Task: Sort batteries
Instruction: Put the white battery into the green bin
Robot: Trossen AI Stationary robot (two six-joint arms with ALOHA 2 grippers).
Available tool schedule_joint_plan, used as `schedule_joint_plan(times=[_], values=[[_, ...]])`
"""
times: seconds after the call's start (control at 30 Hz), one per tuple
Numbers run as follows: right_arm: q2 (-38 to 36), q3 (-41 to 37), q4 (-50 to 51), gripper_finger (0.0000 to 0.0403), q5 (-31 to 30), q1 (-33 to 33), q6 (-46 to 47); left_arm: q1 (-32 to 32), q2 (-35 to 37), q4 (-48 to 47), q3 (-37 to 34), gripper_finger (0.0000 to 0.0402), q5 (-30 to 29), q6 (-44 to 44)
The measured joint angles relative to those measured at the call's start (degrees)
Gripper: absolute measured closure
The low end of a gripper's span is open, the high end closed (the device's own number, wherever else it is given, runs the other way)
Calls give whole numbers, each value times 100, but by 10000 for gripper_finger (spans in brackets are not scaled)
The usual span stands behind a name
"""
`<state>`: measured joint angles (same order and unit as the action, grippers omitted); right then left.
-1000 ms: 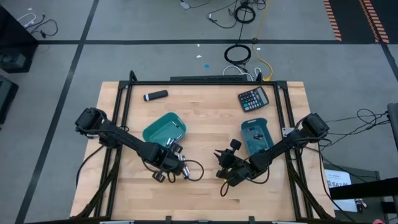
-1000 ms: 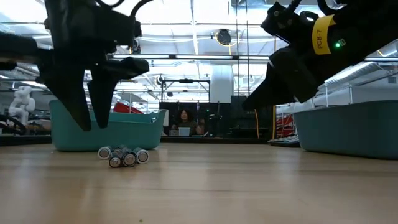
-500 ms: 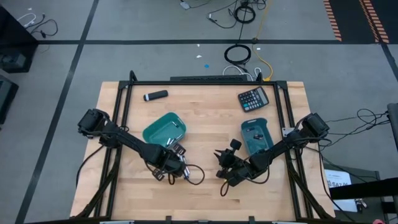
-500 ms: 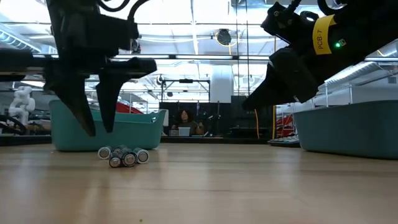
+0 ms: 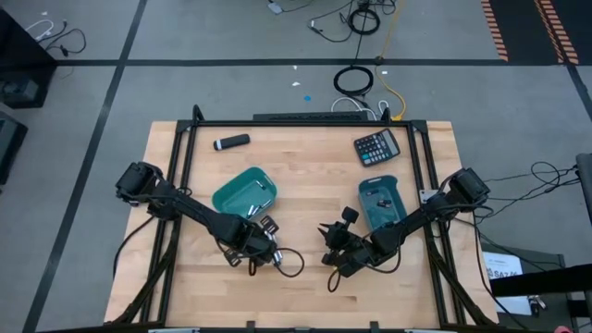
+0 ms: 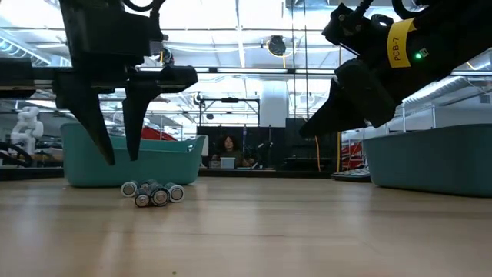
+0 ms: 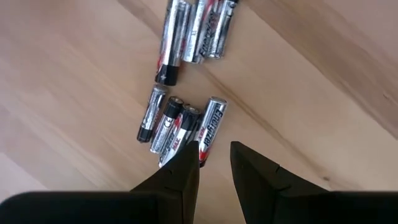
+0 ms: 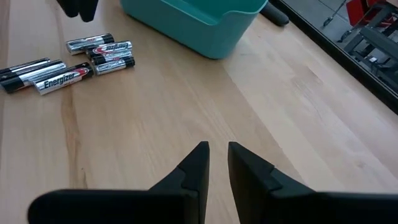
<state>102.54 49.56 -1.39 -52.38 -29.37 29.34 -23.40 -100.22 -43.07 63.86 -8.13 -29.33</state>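
Note:
Several silvery batteries with dark ends lie flat on the wooden table in two small clusters (image 7: pixel 177 127) (image 7: pixel 196 25), also visible in the low view (image 6: pixel 154 192) and the right wrist view (image 8: pixel 68 62). My left gripper (image 7: pixel 214 163) (image 6: pixel 118 158) points almost straight down just above the nearer cluster. Its fingers are narrowly open, hold nothing and are clear of the table. My right gripper (image 8: pixel 217 150) (image 5: pixel 333 248) hovers to the batteries' right, slanting down, with a slim gap and nothing in it.
A green tray (image 5: pixel 245 191) stands just beyond the batteries and a teal tray (image 5: pixel 379 202) behind my right gripper. A calculator (image 5: pixel 377 146) and a black marker-like cylinder (image 5: pixel 231 141) lie near the far edge. Bare wood lies toward the near edge.
My left gripper has rolled about its own pointing line while staying above the batteries. The batteries have not moved.

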Motion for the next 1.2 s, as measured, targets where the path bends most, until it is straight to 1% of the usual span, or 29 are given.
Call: schedule_joint_plan(times=[0.1, 0.3, 0.53, 0.63, 0.9, 1.07, 1.2], values=[[0, 0, 0, 353, 0, 0, 0, 0, -33, 25, 0, 299, 37, -153], [0, 0, 2, 353, 7, 0, 0, 0, -228, 79, -2, 294, 84, -161], [0, 0, 13, 353, 7, 0, 0, 0, -251, 37, -2, 236, -146, -121], [0, 0, 13, 353, 7, 0, 0, 1, -251, 28, -2, 225, -176, -129], [0, 0, 13, 353, 7, 0, 0, 7, -251, 52, -4, 246, -266, -405], [0, 0, 12, 353, 18, 0, 0, 7, -494, 60, -11, 257, -268, -405], [0, 0, 8, 353, 20, 2, 0, 0, -688, 74, 11, 258, -295, -405]])
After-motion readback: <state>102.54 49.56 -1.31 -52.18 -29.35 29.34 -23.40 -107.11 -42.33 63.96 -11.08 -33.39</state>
